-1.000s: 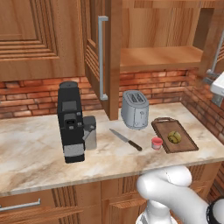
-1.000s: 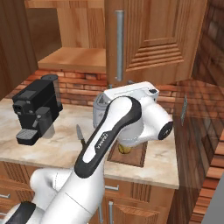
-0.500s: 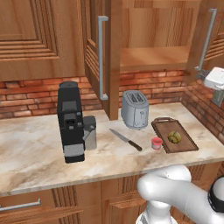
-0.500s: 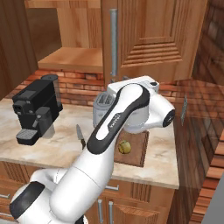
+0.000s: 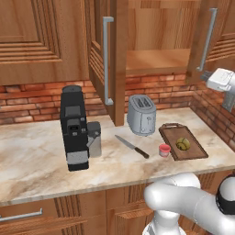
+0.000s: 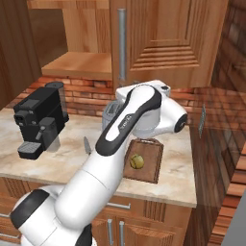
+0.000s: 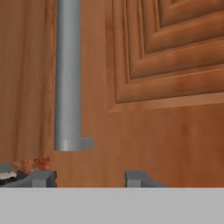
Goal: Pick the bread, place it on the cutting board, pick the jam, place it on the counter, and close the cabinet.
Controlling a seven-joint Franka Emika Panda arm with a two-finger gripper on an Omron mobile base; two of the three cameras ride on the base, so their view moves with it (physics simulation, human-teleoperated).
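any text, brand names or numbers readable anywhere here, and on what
None can be read. The coffee machine, toaster, jam, cutting board and cabinet doors show no lettering. The robot arm carries a faint grey marking, too blurred to read.

This is a home kitchen, rendered rather than real. A marbled stone countertop (image 5: 36,156) runs over wooden drawers, backed by a red brick wall (image 5: 32,94) under panelled wooden wall cabinets (image 5: 41,41). On it stand a black coffee machine (image 5: 74,128) and a silver toaster (image 5: 141,114), with a knife (image 5: 132,147) and a cutting board (image 5: 195,148) nearby.
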